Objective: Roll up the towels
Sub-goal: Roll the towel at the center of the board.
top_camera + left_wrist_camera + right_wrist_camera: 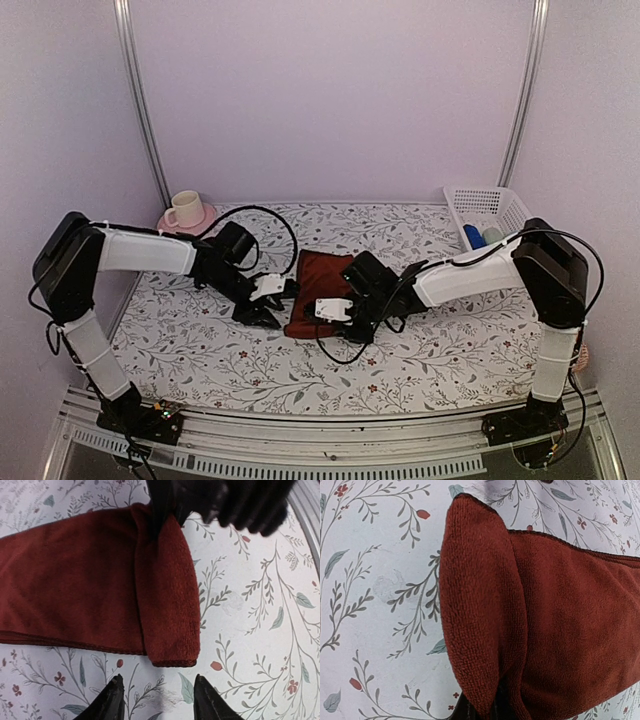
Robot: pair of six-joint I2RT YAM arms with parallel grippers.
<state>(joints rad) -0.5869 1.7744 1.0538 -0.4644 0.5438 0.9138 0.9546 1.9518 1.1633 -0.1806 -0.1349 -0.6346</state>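
A dark maroon towel [318,275] lies flat in the middle of the floral table covering, its near end turned over into a thick fold [167,600]. My right gripper [343,324] is shut on the right end of that fold; in the right wrist view the fold [480,620] covers the fingers [470,711] almost entirely. My left gripper [159,694] stands open just off the left end of the fold, with only table covering between its fingertips. The right gripper's black body [235,500] shows beyond the fold.
A white basket [490,205] at the back right holds something blue [473,236]. A cream mug [184,210] on a pink saucer stands at the back left. The metal rail [330,440] runs along the near table edge.
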